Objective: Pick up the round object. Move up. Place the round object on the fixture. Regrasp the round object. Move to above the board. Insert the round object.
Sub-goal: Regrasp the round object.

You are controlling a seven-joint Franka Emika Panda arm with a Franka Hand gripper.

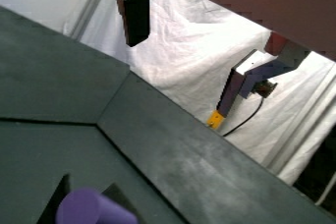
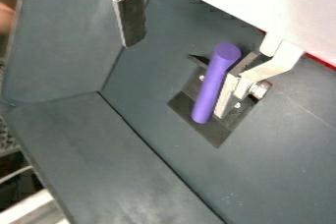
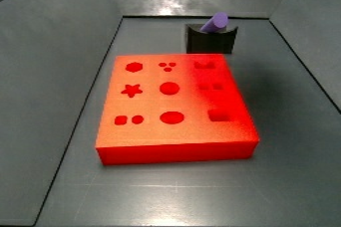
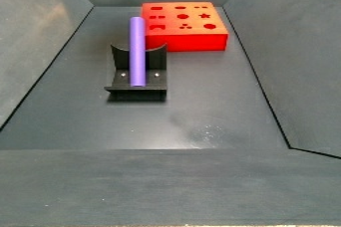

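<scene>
Purple round object [image 4: 136,50] is not in the gripper [image 2: 197,33]; I see it resting on the fixture [image 4: 138,75], leaning in the curved notch. From my remote station, in both wrist views the gripper hangs above the scene. One finger [image 2: 129,14] with its dark pad shows clearly, and a second finger [image 2: 266,63] appears in a wrist view close beside the peg, but I cannot say if it touches. The fingers stand wide apart with nothing pinched between them. In a wrist view the round object [image 2: 211,83] leans in the fixture [image 2: 223,110] below the fingers. In a side view the gripper itself is almost out of the picture; the fixture [image 3: 212,39] stands on the dark floor just behind the far edge of the board [image 3: 173,112], and only the peg's top end [image 3: 216,22] shows. The board [image 4: 184,25] is red-orange with darker shaped cut-outs, all without any piece in them.
</scene>
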